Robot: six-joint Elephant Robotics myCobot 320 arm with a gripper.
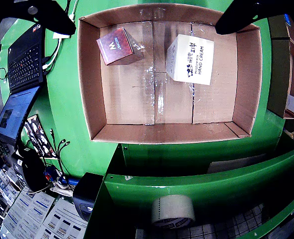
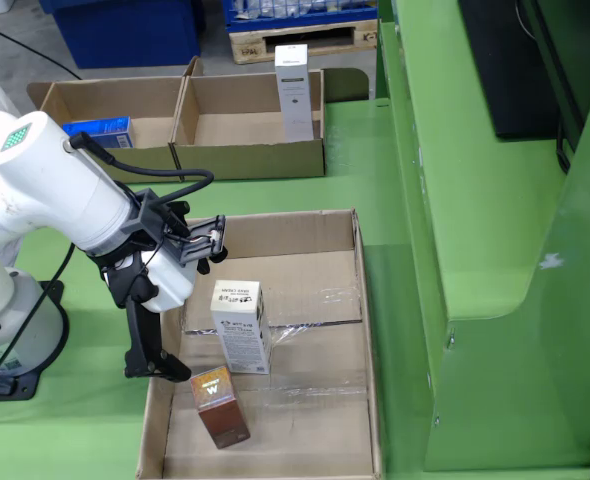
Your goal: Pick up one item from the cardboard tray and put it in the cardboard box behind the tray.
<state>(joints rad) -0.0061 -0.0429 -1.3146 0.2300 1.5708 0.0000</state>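
The cardboard tray (image 1: 137, 133) holds a maroon box (image 1: 116, 46) and a white hand-cream box (image 1: 189, 59). In the fixed view the tray (image 2: 367, 330) lies in front, with the white box (image 2: 240, 325) upright at its middle and the maroon box (image 2: 220, 405) upright nearer the front. My gripper (image 1: 146, 30) is open and empty, its black fingers spread wide above the tray's left side in the fixed view (image 2: 200, 305). Neither finger touches a box. Behind the tray stands a cardboard box (image 2: 250, 160) with a tall white carton (image 2: 292, 90) in it.
A second cardboard box (image 2: 105, 105) to the left holds a blue pack (image 2: 97, 130). A green raised ledge (image 2: 475, 200) borders the tray's right side. The wrist view shows a laptop (image 1: 22, 55), loose cables (image 1: 57, 149) and a tape roll (image 1: 173, 211) beside the tray.
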